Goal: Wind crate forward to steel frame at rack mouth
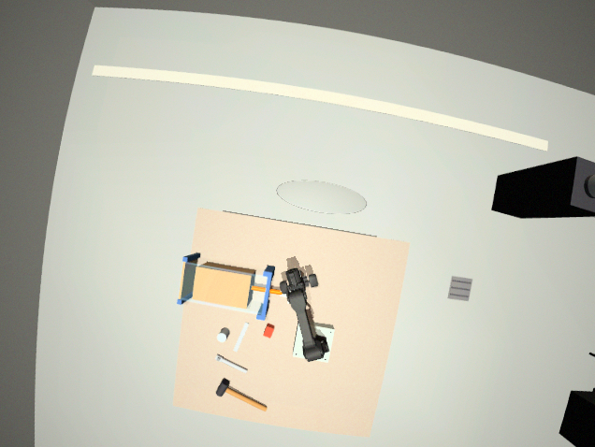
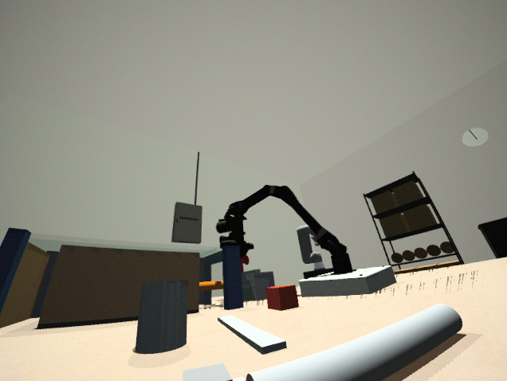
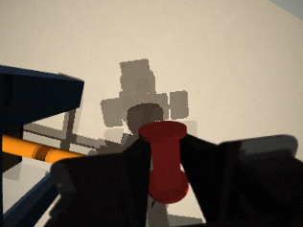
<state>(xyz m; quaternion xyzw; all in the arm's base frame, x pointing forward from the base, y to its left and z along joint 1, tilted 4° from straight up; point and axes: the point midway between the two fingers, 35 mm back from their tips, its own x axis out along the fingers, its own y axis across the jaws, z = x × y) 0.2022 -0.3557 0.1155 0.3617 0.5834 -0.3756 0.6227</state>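
Note:
The tan crate [image 1: 224,286] [image 2: 119,282] sits flat inside the clear-panelled cubby. A gap shows between its front and the blue steel frame [image 1: 267,293] [image 2: 232,278] at the mouth. An orange strap [image 1: 274,290] [image 2: 210,285] [image 3: 29,147] runs from the crate through the frame towards the winch. The grey blocky body [image 2: 262,284] behind the frame post looks like the winch; its top hole is hidden. My gripper [image 3: 160,134] is shut on the red knob [image 3: 165,152] [image 2: 244,261] of the winch handle, just outside the frame. The handle's key end is hidden.
A red block [image 1: 268,330] [image 2: 282,297], a white flat bar [image 1: 241,336] [image 2: 252,333], a grey cylinder [image 1: 223,335] [image 2: 162,317], a wrench [image 1: 231,363] and a hammer [image 1: 245,397] lie or stand on the bench beside the cubby. The blue frame stands close beside the gripper.

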